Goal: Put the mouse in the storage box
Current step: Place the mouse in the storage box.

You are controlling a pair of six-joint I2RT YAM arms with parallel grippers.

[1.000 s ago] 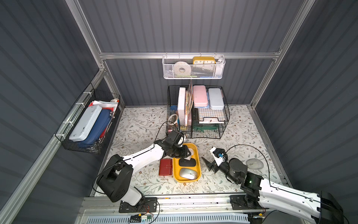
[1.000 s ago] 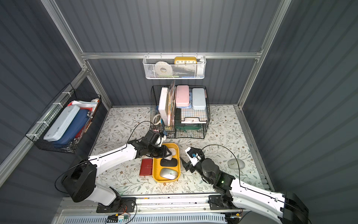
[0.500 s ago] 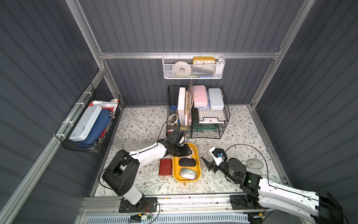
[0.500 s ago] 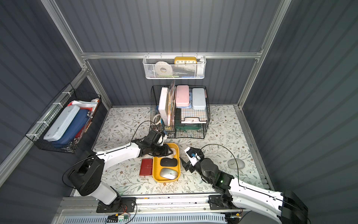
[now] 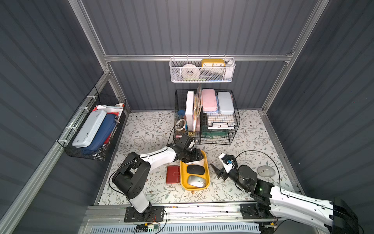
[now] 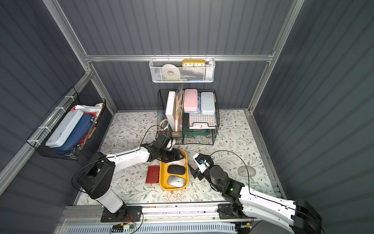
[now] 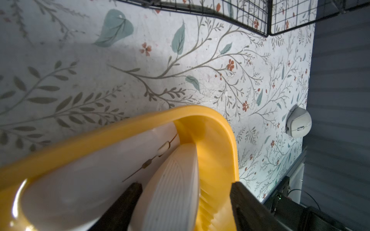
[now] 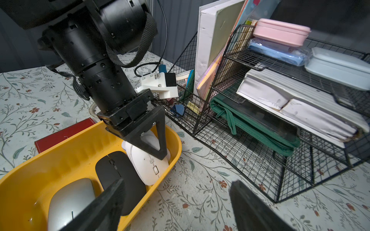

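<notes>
The yellow storage box (image 5: 207,172) (image 6: 160,174) lies at the front centre of the table, in both top views. A black mouse (image 5: 195,169) and a silver mouse (image 5: 196,181) lie in it. A white mouse (image 8: 148,162) (image 7: 172,190) rests tilted at its far end, against the wall. My left gripper (image 7: 185,185) (image 5: 194,157) hangs over that end, open, its fingers on either side of the white mouse, one with a clear gap. My right gripper (image 8: 177,183) (image 5: 218,172) is open and empty just right of the box. A further pale mouse (image 5: 266,171) (image 7: 299,125) sits on the table at the right.
A red wallet (image 5: 173,174) lies against the box's left side. A black wire rack (image 5: 206,117) full of cases and papers stands just behind the box. A white mesh basket (image 5: 202,69) hangs on the back wall, a black wire basket (image 5: 93,129) on the left wall.
My left gripper's jaws have opened and let go of the white mouse, which now rests in the box. The right arm has hardly moved.
</notes>
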